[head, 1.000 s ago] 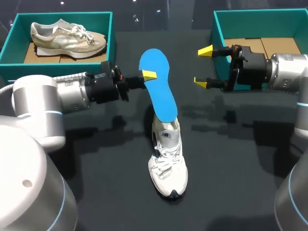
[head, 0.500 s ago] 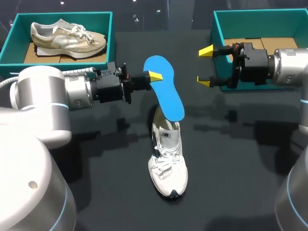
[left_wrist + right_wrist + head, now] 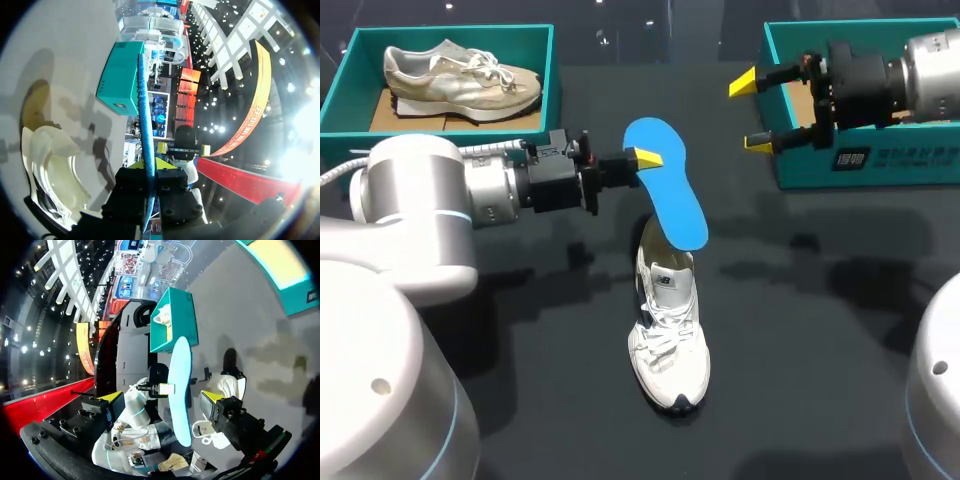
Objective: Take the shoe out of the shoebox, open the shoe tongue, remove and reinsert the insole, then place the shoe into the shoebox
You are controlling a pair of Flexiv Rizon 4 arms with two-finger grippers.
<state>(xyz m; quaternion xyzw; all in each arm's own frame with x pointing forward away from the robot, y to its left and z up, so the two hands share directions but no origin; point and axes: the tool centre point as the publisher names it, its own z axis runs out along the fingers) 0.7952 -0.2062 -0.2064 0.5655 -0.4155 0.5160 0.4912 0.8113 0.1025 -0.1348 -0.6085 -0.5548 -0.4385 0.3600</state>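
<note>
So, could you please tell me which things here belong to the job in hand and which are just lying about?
Job in hand:
- blue insole, gripped by the left pincer
- white sneaker, out of any box
- right teal shoebox, probably the sneaker's box

Lying about:
- beige sneaker
- left teal shoebox that holds it

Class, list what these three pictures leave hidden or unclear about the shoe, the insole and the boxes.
Head view: the insole covers the white shoe's heel opening, so whether they touch is unclear.
Head view: the right arm and the picture's edge cut off the right box.
Left wrist view: the insole shows only edge-on, its faces unseen.
Right wrist view: the right gripper covers part of the white shoe.
</note>
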